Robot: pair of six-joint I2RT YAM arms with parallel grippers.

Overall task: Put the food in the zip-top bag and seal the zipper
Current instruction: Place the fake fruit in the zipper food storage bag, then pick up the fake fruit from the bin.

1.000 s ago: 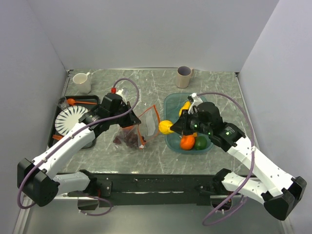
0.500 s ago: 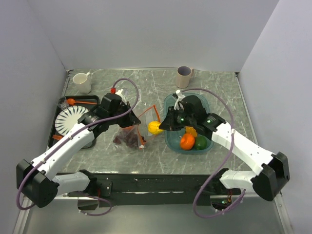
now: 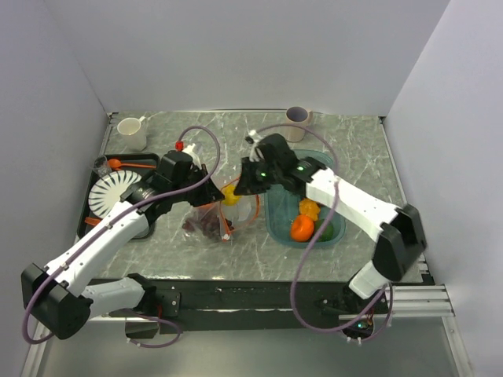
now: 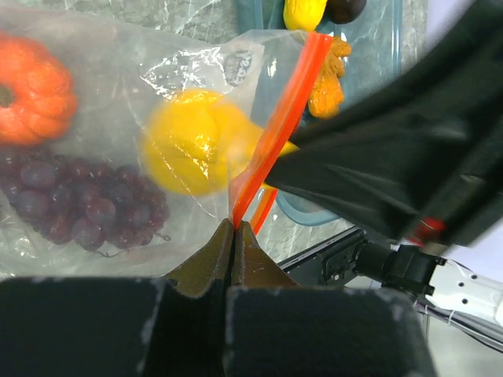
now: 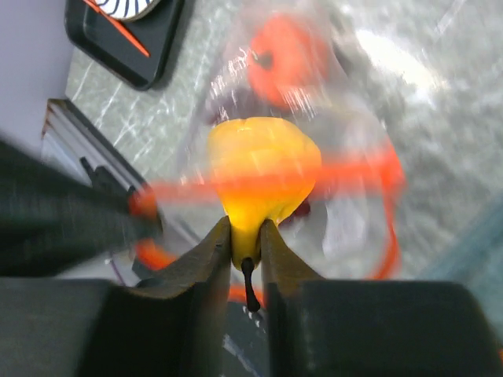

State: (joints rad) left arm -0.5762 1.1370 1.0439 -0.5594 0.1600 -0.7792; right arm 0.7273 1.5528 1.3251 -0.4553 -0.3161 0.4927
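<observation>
The clear zip-top bag [image 3: 212, 214] lies left of centre with the purple grape bunch [image 4: 78, 204] and an orange round fruit [image 4: 31, 98] inside. My left gripper [image 4: 234, 228] is shut on the orange-red zipper strip [image 4: 284, 102] and holds the mouth up; it also shows in the top view [image 3: 214, 190]. My right gripper [image 5: 246, 236] is shut on the stem end of a yellow fruit [image 5: 263, 169]. It holds the fruit at the bag's mouth [image 3: 230, 196], partly behind the plastic in the left wrist view [image 4: 196, 153].
The teal tray [image 3: 275, 224] at right holds an orange fruit [image 3: 302, 228], a green one [image 3: 324, 232] and a yellow-orange one [image 3: 309, 208]. A black tray with a white plate [image 3: 114, 192] and orange spoon [image 3: 126, 165] sits at left. A white mug [image 3: 132, 133] and a beige cup [image 3: 297, 122] stand at the back.
My right arm has swung left from the teal tray, carrying the yellow fruit to the bag's mouth. My left gripper has kept its hold on the zipper strip.
</observation>
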